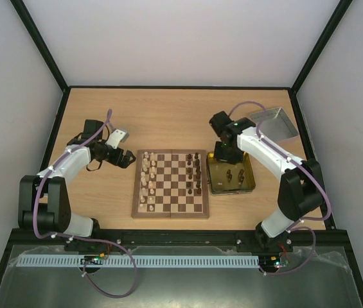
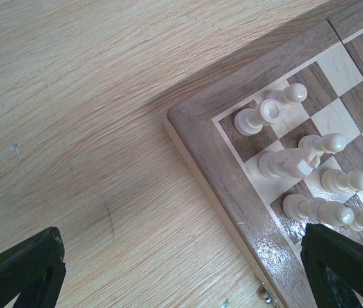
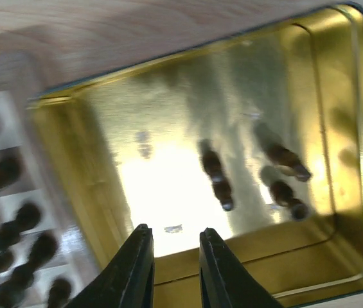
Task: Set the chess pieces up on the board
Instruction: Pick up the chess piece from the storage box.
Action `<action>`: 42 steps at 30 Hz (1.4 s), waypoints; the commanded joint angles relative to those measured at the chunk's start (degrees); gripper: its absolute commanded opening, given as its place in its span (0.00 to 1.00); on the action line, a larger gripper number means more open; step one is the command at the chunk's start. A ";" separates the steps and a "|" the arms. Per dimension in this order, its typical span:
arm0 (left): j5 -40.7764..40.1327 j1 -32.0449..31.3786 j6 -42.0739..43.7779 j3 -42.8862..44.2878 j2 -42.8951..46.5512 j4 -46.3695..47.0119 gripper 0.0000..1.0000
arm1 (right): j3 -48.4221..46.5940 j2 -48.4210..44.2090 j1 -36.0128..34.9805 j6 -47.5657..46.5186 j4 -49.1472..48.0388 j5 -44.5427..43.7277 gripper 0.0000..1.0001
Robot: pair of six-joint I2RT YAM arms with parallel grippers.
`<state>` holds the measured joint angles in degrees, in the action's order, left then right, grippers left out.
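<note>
The board [image 1: 171,192] lies mid-table. Cream chess pieces [image 1: 148,183] stand in its left columns and dark chess pieces [image 1: 194,173] in its right columns. My left gripper [image 1: 126,158] is wide open and empty, just off the board's far-left corner. In the left wrist view [image 2: 181,282] it hangs over bare table beside the board's border [image 2: 258,212] and several cream pieces [image 2: 297,160]. My right gripper [image 1: 223,154] hovers over the gold tin [image 1: 220,183]. In the right wrist view [image 3: 175,247] its jaws are slightly apart and empty, near three dark pieces [image 3: 216,176] lying in the tin [image 3: 342,96].
A silver-grey metal tray [image 1: 274,125] sits at the far right behind the right arm. The board's right edge with dark pieces [image 3: 4,237] shows blurred left of the tin. A black frame rims the wooden table [image 1: 168,115].
</note>
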<state>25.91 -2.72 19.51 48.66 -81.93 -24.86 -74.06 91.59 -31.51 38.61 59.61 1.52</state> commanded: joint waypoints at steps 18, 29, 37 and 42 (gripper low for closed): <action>2.46 -0.35 0.88 0.08 -1.58 -1.26 1.00 | 13.03 2.61 9.62 -3.19 -10.48 5.67 0.19; 2.26 -0.35 0.97 -0.14 -1.33 -1.39 1.00 | 13.54 4.98 9.80 -3.45 -12.46 5.42 0.19; 2.03 -0.35 0.93 -0.31 -1.21 -1.20 1.00 | 14.10 5.62 9.97 -3.98 -13.14 4.66 0.18; 1.83 -0.35 0.97 -0.49 -1.47 -1.15 1.00 | 14.48 5.95 9.92 -3.94 -13.30 3.63 0.14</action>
<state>27.40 -2.74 19.97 48.66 -83.35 -25.19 -60.25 96.53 -21.87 35.09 46.59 7.01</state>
